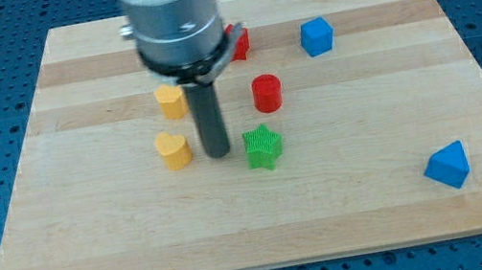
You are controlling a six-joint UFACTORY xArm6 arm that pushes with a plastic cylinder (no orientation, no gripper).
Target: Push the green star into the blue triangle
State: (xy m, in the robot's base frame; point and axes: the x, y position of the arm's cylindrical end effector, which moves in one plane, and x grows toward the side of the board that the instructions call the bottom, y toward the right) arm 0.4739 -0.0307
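Tool-wise, I had only a bare rod with nothing to open or clench, so it grasped nothing; my tip rested on the tabletop, a pale wooden board. Tip sat just beside the green star, on its left in the view, roughly level with it; contact or a thin gap, could not tell. Blue triangle lay well apart, toward the view's lower right. So star sat between tip and triangle, and the line from tip through star ran rightward, needing a slight downward slant, I judged. Push not yet landed: star nowhere near triangle. Others: blue cube-like block at upper right, red cylinder above the star, red block half hidden behind my arm, yellow heart left of tip, another yellow block above it.
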